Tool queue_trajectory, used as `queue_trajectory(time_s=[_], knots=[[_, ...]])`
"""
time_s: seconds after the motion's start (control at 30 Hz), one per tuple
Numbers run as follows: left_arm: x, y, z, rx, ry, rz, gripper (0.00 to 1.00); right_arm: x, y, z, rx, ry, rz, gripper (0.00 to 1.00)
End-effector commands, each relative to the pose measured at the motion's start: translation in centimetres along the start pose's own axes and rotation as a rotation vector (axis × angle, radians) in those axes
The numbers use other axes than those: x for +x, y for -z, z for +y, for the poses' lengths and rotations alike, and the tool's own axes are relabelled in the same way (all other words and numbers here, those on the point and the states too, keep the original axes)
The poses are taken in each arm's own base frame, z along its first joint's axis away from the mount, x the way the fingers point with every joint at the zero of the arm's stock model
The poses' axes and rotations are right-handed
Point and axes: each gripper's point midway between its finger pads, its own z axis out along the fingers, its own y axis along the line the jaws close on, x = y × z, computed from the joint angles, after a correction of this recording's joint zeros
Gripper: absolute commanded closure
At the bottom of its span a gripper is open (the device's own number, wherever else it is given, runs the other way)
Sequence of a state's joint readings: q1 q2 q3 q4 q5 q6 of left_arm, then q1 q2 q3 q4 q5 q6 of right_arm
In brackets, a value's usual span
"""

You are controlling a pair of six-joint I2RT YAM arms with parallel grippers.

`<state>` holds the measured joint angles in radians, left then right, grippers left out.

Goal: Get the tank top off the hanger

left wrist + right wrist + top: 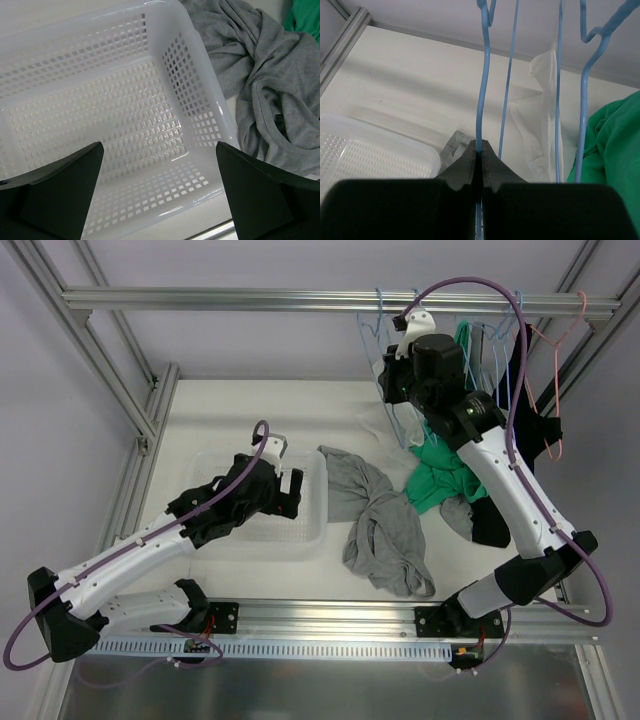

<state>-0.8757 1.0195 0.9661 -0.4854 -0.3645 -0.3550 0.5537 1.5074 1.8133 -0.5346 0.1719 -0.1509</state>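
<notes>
Right hand (479, 150) clamps the hanger (484, 75) — the white top (540, 115), seemingly on it, needs pulling off — left hand (159, 150) is released.

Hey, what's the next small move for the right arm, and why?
Probably let go of the blue hanger, leaving it on the rail: the right gripper is shut on its wire, the white tank top seems to hang on it, and the left gripper hovers open over the basket.

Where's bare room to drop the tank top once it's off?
Free: the basket interior and the bare table beyond it, left of the hangers. Crowded: the right half, under grey cloth, green cloth, black cloth.
</notes>
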Motion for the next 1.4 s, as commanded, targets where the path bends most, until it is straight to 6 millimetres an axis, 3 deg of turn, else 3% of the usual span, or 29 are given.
queue_trajectory(time_s=[0.0, 0.1, 0.23, 0.3, 0.33, 0.4, 0.43, 0.53, 0.57, 0.6, 0.8, 0.83, 0.93, 1.07, 1.27, 1.37], knots=[[-0.5, 0.2, -1.0, 0.052, -0.005, 0.006, 0.01, -2.3, 1.2, 0.0, -0.002, -0.004, -0.088, 1.00], [-0.4, 0.1, -1.6, 0.076, -0.009, 0.014, 0.01, -1.5, 1.2, 0.1, -0.005, -0.017, -0.077, 1.00], [-0.5, 0.2, -2.7, 0.130, -0.018, 0.024, 0.01, -0.8, 2.3, 0.4, -0.038, -0.038, -0.074, 0.58], [-1.0, 0.4, -3.4, 0.164, -0.015, 0.013, 0.01, -0.6, 3.2, 0.8, -0.065, -0.051, -0.076, 0.49], [-1.2, 0.5, -3.8, 0.184, -0.021, 0.009, 0.02, -0.8, 3.8, 0.8, -0.072, -0.054, -0.088, 0.40], [-2.0, 1.0, -5.3, 0.256, -0.029, -0.011, 0.01, -1.5, 5.9, 0.8, -0.094, -0.060, -0.123, 0.38], [-2.2, 1.1, -5.9, 0.280, -0.038, -0.018, 0.01, -1.7, 6.6, 0.8, -0.103, -0.062, -0.135, 0.29], [-3.2, 1.4, -7.9, 0.355, -0.063, -0.041, 0.01, -2.0, 10.0, 1.1, -0.155, -0.069, -0.180, 0.21], [-3.6, 1.3, -8.4, 0.365, -0.068, -0.038, 0.01, -2.0, 10.9, 1.1, -0.169, -0.071, -0.190, 0.20], [-3.7, 1.3, -9.2, 0.386, -0.075, -0.035, 0.01, -2.6, 13.2, 1.1, -0.191, -0.073, -0.230, 0.19], [-4.0, -0.3, -14.0, 0.487, -0.154, -0.017, 0.01, 1.0, 18.5, -1.4, -0.136, -0.040, -0.228, 0.04], [-3.5, -0.3, -15.1, 0.514, -0.179, -0.001, 0.01, 1.8, 20.3, -2.1, -0.123, -0.037, -0.228, 0.01], [-2.4, -2.0, -17.8, 0.534, -0.227, 0.048, 0.01, 4.5, 21.9, -3.4, -0.079, -0.029, -0.189, 0.00], [0.7, -5.6, -20.7, 0.525, -0.298, 0.141, 0.01, 6.9, 25.2, -4.5, -0.071, -0.041, -0.209, 0.00], [4.0, -9.3, -23.6, 0.485, -0.360, 0.194, 0.01, 10.3, 27.4, -5.0, -0.082, -0.056, -0.168, 0.00], [5.2, -10.9, -24.7, 0.476, -0.361, 0.211, 0.01, 11.4, 27.5, -5.2, -0.079, -0.063, -0.156, 0.01]])
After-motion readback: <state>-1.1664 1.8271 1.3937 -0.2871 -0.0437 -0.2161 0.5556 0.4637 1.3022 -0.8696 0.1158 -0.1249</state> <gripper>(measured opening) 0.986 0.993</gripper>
